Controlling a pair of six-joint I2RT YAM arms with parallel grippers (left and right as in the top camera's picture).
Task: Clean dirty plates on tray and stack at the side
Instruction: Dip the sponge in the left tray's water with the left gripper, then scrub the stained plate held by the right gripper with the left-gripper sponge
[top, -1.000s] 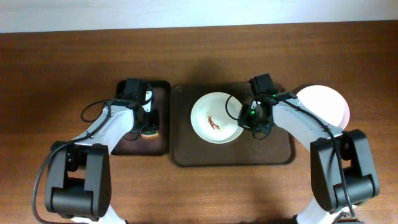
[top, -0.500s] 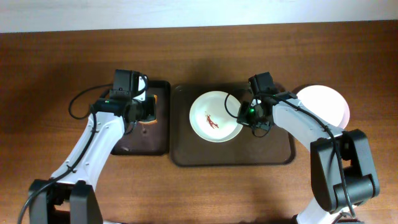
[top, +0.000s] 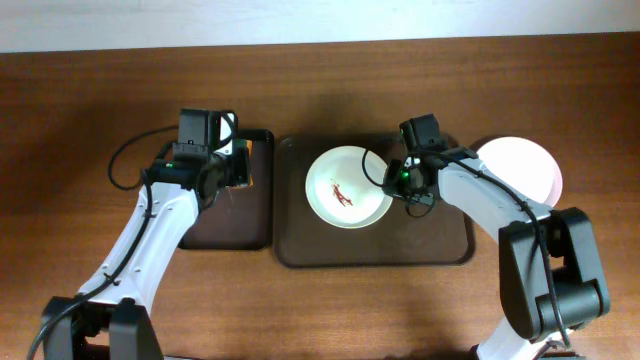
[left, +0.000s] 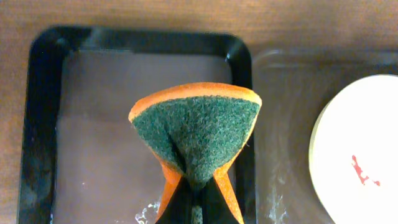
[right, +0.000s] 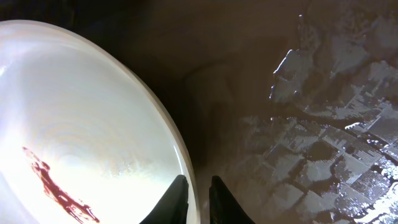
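Observation:
A white plate (top: 348, 188) with a red sauce streak (right: 59, 186) lies on the dark brown tray (top: 440, 250). My right gripper (top: 395, 185) is at the plate's right edge. In the right wrist view its fingers (right: 178, 196) stand close together astride the rim (right: 174, 134), one inside the plate and one outside. A second, plain plate (top: 525, 165) lies on the table to the right of the tray. My left gripper (top: 238, 165) is shut on an orange sponge (left: 196, 130) with a green scouring face. It holds the sponge over the right side of the small black tray (left: 43, 124).
The small black tray (top: 215, 235) sits just left of the brown tray, and its floor is wet. Water film and droplets (right: 336, 143) cover the brown tray's floor to the right of the plate. Wooden table surrounds both trays.
My left arm has lifted the sponge off the black tray's floor and carried it toward the tray's far right corner. The streaked plate has barely moved; my right gripper has stayed at its rim.

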